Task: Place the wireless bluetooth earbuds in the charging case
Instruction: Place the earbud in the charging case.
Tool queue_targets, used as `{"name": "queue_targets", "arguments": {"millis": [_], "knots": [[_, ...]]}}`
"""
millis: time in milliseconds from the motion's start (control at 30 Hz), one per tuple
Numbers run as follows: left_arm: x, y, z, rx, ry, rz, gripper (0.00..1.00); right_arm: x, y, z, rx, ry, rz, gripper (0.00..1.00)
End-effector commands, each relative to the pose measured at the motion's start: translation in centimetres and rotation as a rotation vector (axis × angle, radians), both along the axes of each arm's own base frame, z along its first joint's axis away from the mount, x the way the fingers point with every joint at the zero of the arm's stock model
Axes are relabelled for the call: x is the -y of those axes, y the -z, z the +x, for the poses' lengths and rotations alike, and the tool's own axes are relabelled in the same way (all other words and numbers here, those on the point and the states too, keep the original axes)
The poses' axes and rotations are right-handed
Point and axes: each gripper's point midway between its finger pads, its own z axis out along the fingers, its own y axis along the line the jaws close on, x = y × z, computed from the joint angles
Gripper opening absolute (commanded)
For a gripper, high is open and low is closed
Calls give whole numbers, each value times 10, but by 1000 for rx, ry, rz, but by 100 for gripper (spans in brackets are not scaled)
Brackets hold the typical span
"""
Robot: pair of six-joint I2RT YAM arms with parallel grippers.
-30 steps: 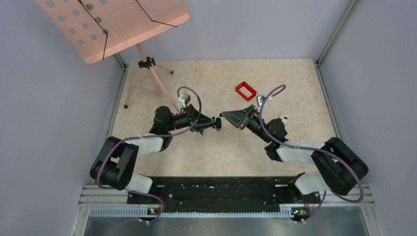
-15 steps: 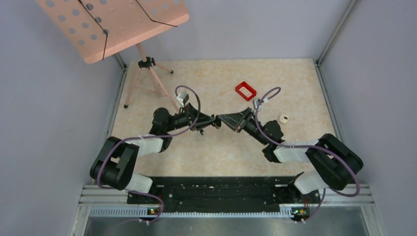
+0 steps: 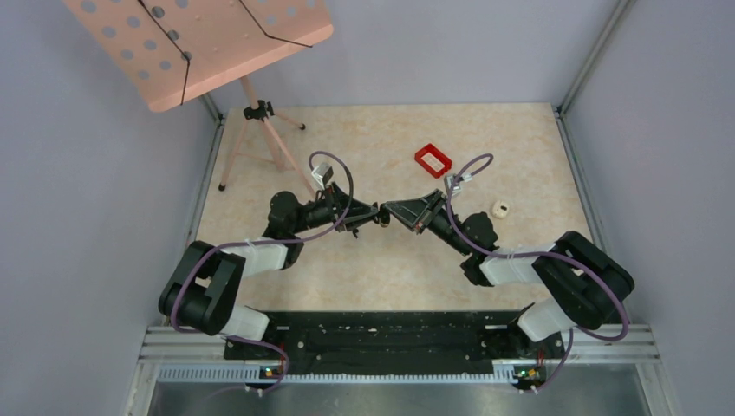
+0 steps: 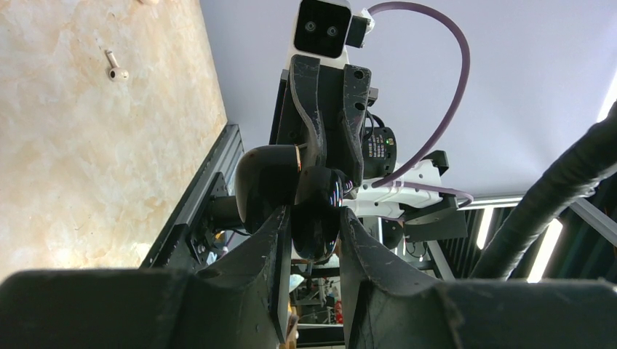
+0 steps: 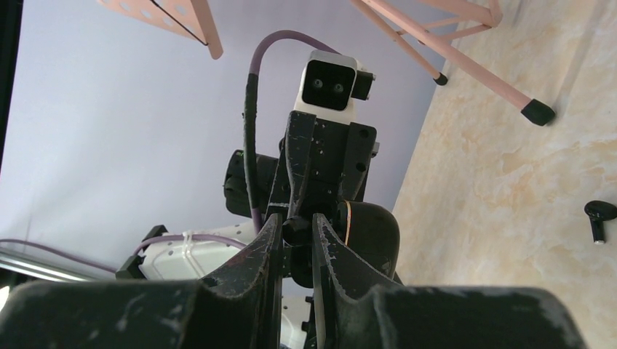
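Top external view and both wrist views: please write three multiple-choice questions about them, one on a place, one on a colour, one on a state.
1. Where is the red tray?
A. on the table, beyond the right gripper
B. on the pink stand
C. at the table's near edge

2. What colour is the earbud lying in the right wrist view?
A. cream
B. dark
C. red

3. What is the left gripper doing?
A. hanging open, empty
B. gripping the charging case
C. pressing on the table

Answers: A, the tray lies past the gripper's tips; B, it shows black against the pale table; B, its fingers close on the glossy case.
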Motion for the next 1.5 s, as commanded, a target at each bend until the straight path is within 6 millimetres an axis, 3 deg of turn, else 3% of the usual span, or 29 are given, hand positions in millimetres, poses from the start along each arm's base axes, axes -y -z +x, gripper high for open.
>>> {"name": "queue_targets", "arguments": {"millis": [0,567,1467], "knots": [[-1,-13,-5,68,2,-35,0,4,-42,0,104,14,87,7],[-1,-14,-7,67,8,-50,0,4,-49,6,111,8,128,7],[-4,-23,-11,84,5,-94,0,10,-19,10,35,25,132,7]]}}
